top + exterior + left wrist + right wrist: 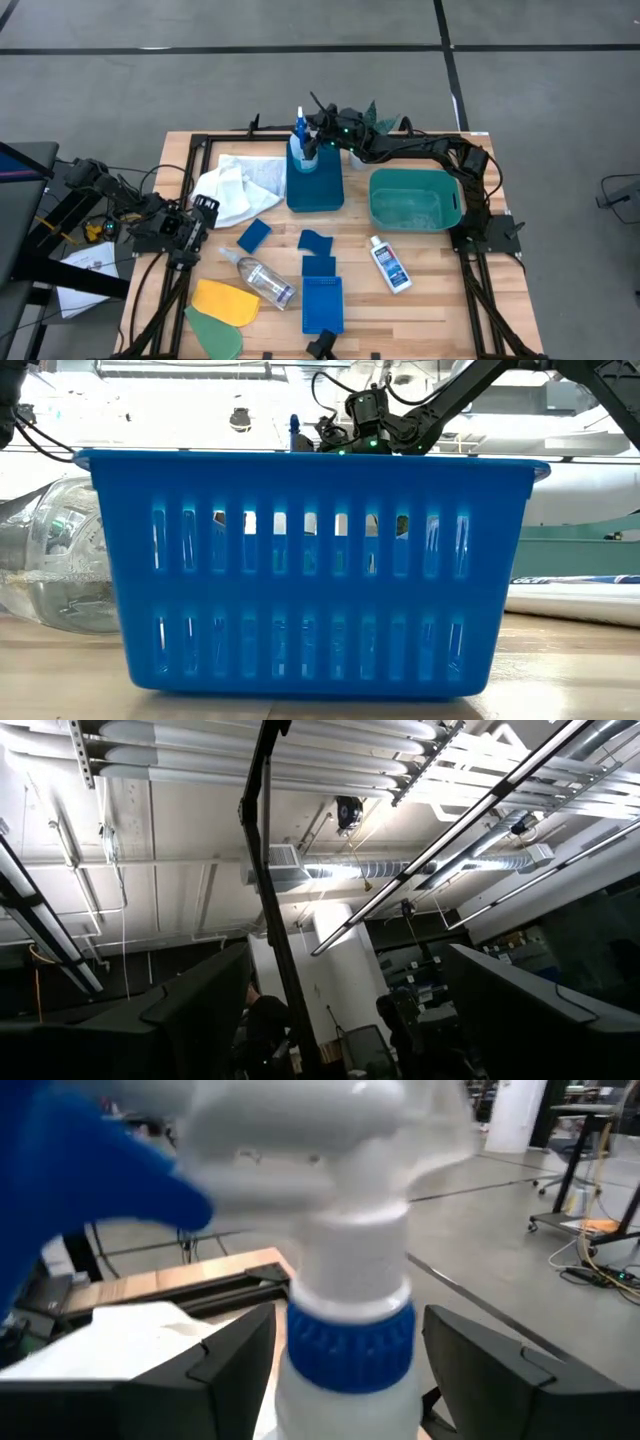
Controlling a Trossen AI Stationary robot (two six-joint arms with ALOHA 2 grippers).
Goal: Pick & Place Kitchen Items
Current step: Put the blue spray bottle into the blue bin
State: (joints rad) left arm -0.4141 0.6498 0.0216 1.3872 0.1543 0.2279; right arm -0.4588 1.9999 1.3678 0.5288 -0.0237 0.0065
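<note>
1. The right gripper [312,140] reaches to the upper middle of the high view, over the far blue tray [315,190]. The spray bottle [301,150] stands upright in that tray, which suggests the bottle has been delivered there.
2. In the right wrist view the spray bottle's neck [348,1310] sits between the two dark fingers [235,1355] with a gap showing on each side. The claw reads as released around the neck, not clenched, probably so the bottle stands on its own.
3. The left gripper [203,212] waits at the middle left edge of the table [430,300], pointing up at the ceiling, its fingers spread and holding nothing.
4. Still loose on the table are:
   - the white cloth [235,190], left of the tray
   - a blue sponge [254,236]
   - the clear bottle [262,278]
   - the yellow cloth [225,300] and green cloth [215,333], at lower left
   - the white labelled bottle [390,265]
5. The teal tub [415,198] sits right of the tray.
</note>
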